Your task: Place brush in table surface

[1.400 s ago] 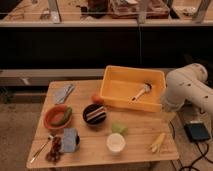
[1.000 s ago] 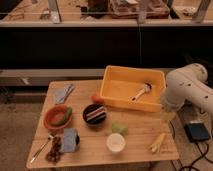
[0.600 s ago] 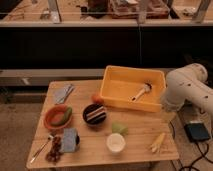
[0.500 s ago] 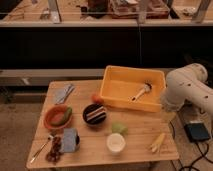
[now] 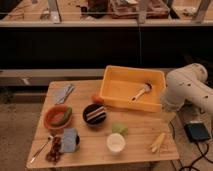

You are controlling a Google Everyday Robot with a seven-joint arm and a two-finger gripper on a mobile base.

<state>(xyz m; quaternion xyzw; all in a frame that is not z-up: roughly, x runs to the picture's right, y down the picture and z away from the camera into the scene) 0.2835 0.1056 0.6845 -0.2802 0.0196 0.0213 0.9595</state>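
The brush (image 5: 141, 93), with a pale handle and a darker rounded head, lies at a slant inside the yellow bin (image 5: 112, 97). The bin stands at the back right of the wooden table surface (image 5: 137, 134). My white arm (image 5: 184, 90) bulks at the table's right side, just beyond the bin's right corner. The gripper does not show; the arm's own links hide it or it lies outside the picture. Nothing touches the brush.
An orange bowl (image 5: 57, 116), a dark bowl (image 5: 94, 113), a white cup (image 5: 115, 142), a green piece (image 5: 119, 128), a yellow banana-shaped piece (image 5: 157, 142), a grey cloth (image 5: 64, 93), a blue item (image 5: 69, 140) and a spoon-like utensil (image 5: 41, 149) sit on the table. A black box (image 5: 197, 131) lies on the floor.
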